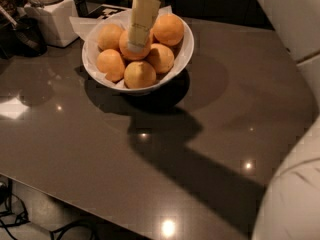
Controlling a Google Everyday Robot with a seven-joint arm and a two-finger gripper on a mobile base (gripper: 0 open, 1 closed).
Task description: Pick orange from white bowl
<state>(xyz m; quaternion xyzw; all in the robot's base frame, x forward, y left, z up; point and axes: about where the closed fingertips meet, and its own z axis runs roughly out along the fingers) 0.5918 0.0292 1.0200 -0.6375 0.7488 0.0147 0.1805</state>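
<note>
- Grey table (90, 154), glossy, with light spots.
- White jar (55, 21), far left.
- Dark object (25, 36), left of jar.
- Cables (20, 219), floor, near left.

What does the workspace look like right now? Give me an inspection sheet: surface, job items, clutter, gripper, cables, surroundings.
Surface: dark glossy table, light glints and a broad shadow on it.
Job's things: white bowl holds seven fruits; the orange sits mid-pile.
Clutter: white jar and a dark object at the far left.
Gripper: gripper over the bowl, tip at the middle orange; contact unclear.
Cables: dark cables on the floor, near-left.
Surroundings: white robot body at right.
</note>
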